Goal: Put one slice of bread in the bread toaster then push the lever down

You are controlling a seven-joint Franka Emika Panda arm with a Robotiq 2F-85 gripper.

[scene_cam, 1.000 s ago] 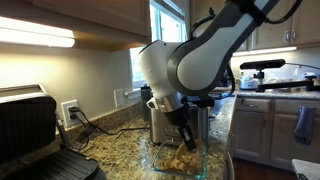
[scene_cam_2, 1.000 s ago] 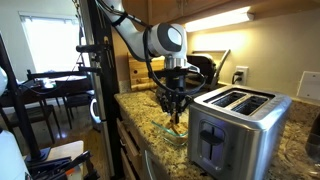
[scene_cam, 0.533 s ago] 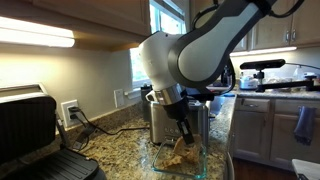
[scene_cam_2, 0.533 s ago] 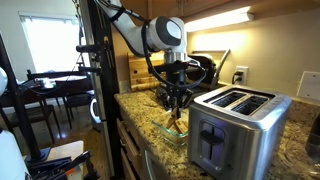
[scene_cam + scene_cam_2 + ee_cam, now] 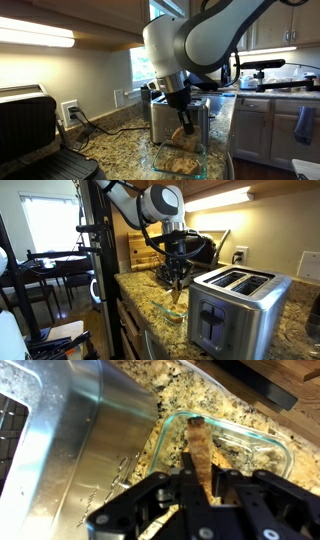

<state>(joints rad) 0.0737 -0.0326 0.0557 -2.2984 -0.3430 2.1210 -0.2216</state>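
We've raised the flat tan slice of bread (image 5: pixel 197 448) out of the clear glass dish (image 5: pixel 272 452). Our gripper (image 5: pixel 198 482) pinches it edge-on, ready for the boxy brushed-steel bread toaster (image 5: pixel 85 430) at nine o'clock.

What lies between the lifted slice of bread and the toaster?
In the wrist view, only the glass dish rim and granite counter lie between the slice of bread and the toaster.

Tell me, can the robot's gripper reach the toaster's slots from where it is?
Probably yes. The gripper holds a bread slice above the glass dish, and the toaster stands right beside it, its top slots uncovered, nothing between.
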